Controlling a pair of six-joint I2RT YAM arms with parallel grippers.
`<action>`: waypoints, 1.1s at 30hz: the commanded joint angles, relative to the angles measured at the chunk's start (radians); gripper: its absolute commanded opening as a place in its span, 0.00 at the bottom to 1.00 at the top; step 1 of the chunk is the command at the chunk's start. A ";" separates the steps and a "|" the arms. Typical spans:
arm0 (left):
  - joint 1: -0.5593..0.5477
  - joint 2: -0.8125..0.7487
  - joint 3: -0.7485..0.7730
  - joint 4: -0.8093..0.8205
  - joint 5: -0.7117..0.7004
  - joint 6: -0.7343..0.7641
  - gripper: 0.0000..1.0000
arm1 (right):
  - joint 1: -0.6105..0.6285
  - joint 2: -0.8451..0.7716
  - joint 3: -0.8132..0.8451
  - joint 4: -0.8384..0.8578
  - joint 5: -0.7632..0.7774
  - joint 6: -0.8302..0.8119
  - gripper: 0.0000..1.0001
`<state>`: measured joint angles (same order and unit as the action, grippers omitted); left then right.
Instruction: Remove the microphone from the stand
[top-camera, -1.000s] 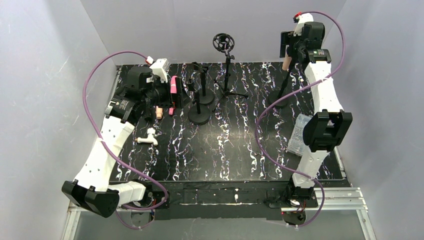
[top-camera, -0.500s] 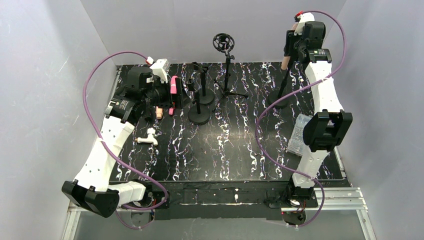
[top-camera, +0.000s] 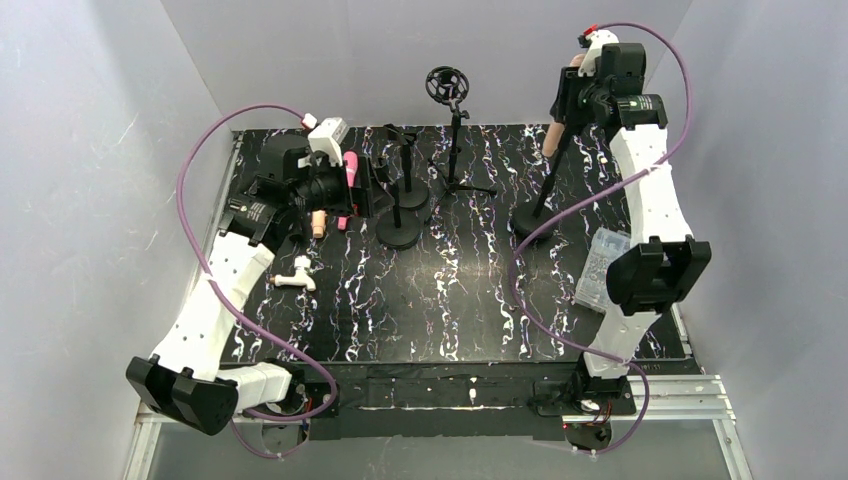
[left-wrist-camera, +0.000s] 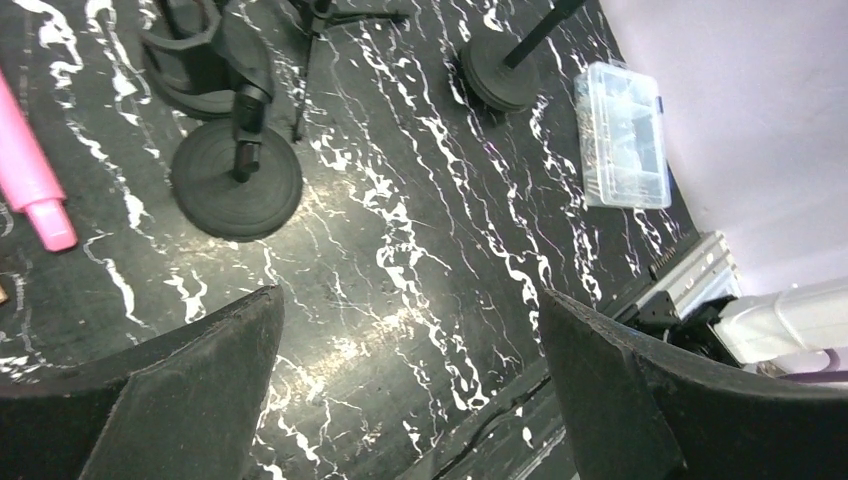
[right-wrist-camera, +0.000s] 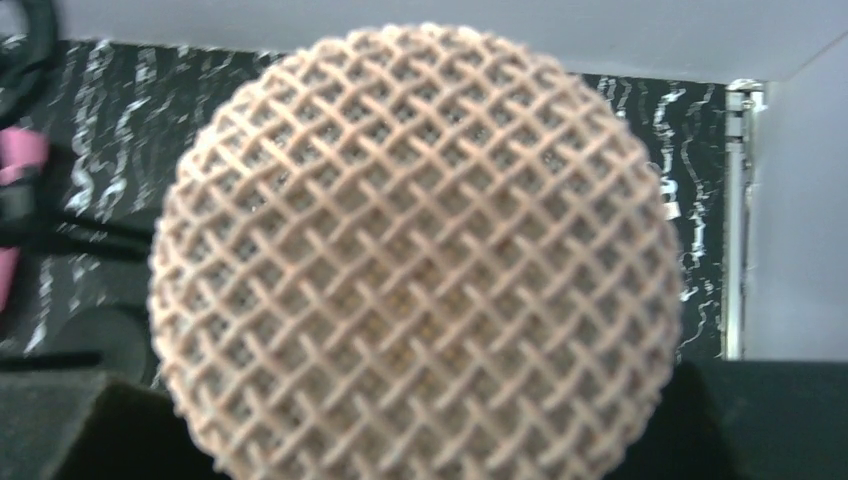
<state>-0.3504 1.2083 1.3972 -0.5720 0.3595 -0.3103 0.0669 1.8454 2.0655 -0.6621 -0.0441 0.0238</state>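
Right gripper (top-camera: 570, 98) tight around microphone (right-wrist-camera: 415, 260)

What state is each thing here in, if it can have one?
microphone: gripped, on its stand
right gripper: shut on microphone
mic stand: leaning
left gripper: open, empty
clear box: lid closed
tripod stand: upright, mount empty

The microphone (right-wrist-camera: 415, 260) head is covered in a woven wire mesh, metallic, tan and rough. The table (left-wrist-camera: 400, 260) is faced with a black, white-veined sheet, faintly glossy. The box (left-wrist-camera: 622, 135) is made of clear, smooth plastic. The round stand base (left-wrist-camera: 236, 180) is finished in matt black, and the pink cylinder (left-wrist-camera: 27, 168) in smooth plastic.
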 joint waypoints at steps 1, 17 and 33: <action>-0.023 -0.011 -0.043 0.096 0.095 -0.004 0.98 | 0.047 -0.171 0.025 -0.016 -0.086 0.033 0.10; -0.157 -0.033 -0.321 0.629 0.371 0.054 0.97 | 0.295 -0.317 -0.082 -0.061 -0.358 0.171 0.08; -0.174 -0.022 -0.388 0.789 0.448 0.180 0.91 | 0.465 -0.321 -0.086 -0.066 -0.583 0.115 0.11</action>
<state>-0.5205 1.2140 0.9920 0.1524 0.7715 -0.1703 0.5041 1.5585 1.9667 -0.7921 -0.4938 0.1516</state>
